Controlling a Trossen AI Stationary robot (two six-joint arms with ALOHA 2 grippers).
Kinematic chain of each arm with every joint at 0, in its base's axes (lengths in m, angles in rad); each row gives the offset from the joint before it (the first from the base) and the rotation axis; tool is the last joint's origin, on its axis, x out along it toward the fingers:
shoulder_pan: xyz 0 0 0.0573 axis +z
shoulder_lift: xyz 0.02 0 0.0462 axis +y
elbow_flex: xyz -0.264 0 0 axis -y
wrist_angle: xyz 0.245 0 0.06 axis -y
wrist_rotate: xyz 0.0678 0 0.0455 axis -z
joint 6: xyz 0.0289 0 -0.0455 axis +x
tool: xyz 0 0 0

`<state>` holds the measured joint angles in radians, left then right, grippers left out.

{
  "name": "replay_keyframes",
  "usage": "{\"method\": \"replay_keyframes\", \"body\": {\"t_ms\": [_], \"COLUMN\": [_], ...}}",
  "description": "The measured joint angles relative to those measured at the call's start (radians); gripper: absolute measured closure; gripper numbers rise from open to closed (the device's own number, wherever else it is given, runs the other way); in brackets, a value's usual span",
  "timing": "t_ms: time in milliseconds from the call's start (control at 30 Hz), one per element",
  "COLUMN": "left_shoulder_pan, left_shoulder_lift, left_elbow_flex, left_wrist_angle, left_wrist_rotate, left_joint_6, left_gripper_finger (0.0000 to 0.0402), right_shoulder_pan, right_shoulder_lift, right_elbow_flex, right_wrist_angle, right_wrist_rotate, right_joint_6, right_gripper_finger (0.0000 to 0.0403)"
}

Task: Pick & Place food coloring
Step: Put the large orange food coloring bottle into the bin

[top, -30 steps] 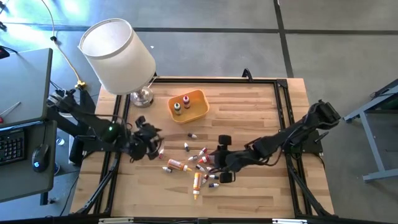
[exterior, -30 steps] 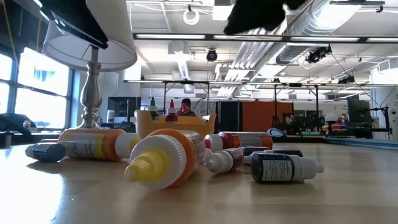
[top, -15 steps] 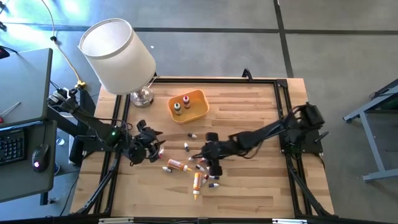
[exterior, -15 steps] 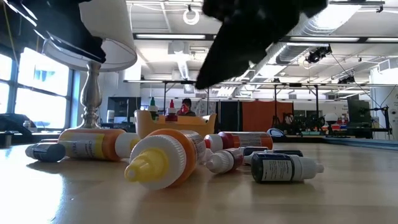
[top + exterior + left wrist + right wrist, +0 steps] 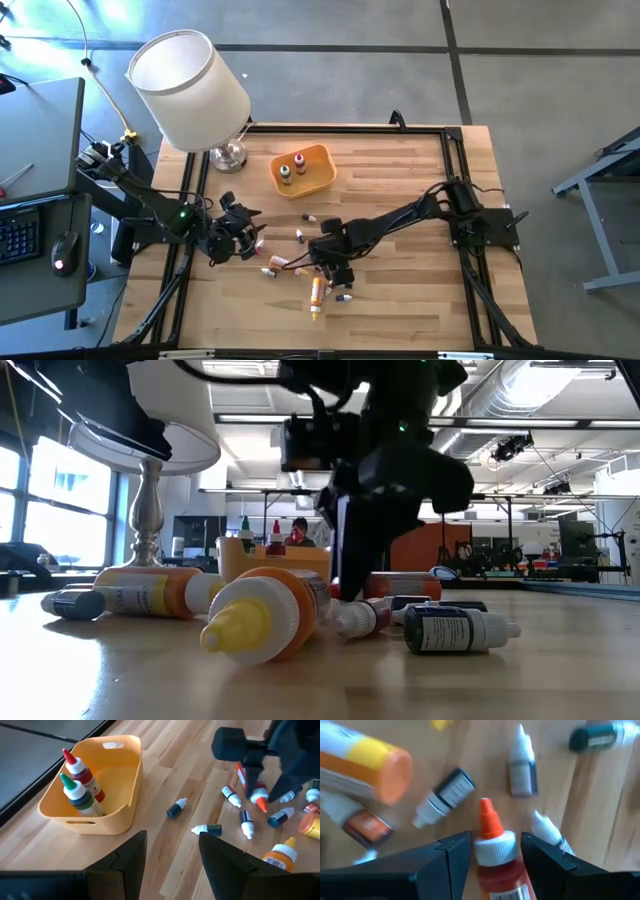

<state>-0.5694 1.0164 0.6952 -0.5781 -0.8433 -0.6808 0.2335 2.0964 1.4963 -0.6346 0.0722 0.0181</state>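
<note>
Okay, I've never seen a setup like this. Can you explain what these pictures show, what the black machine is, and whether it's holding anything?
The machine is two dark robot arms at a wooden table, each ending in a two-finger gripper. One picture looks straight down from above, one looks level across the tabletop, and the other two come from cameras on each arm's wrist. Small food coloring bottles lie scattered mid-table. An orange tray already holds two bottles, and a lamp stands at a back corner. The right gripper is low over the pile, its open fingers on either side of an orange-tipped bottle, not gripping it yet. The left gripper waits nearby, open and empty.
</note>
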Motion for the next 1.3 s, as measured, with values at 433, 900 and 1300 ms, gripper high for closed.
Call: {"method": "replay_keyframes", "body": {"t_ms": [433, 900, 1300], "left_shoulder_pan": [0.000, 0.000, 0.000], "left_shoulder_lift": [0.000, 0.000, 0.000], "left_elbow_flex": [0.000, 0.000, 0.000], "left_wrist_angle": [-0.001, -0.001, 0.001], "left_wrist_rotate": [0.017, 0.017, 0.013], "left_joint_6": [0.003, 0.003, 0.003], "left_gripper_finger": [0.0224, 0.0224, 0.0224], "right_shoulder_pan": [-0.033, -0.033, -0.033], "right_shoulder_lift": [0.001, 0.001, -0.057], "right_elbow_flex": [-0.022, -0.022, 0.080], "right_wrist_angle": [-0.025, -0.084, -0.071], "right_wrist_rotate": [-0.005, -0.006, 0.065], "right_joint_6": [0.006, 0.026, 0.015], "right_gripper_finger": [0.0249, 0.0277, 0.0280]}}
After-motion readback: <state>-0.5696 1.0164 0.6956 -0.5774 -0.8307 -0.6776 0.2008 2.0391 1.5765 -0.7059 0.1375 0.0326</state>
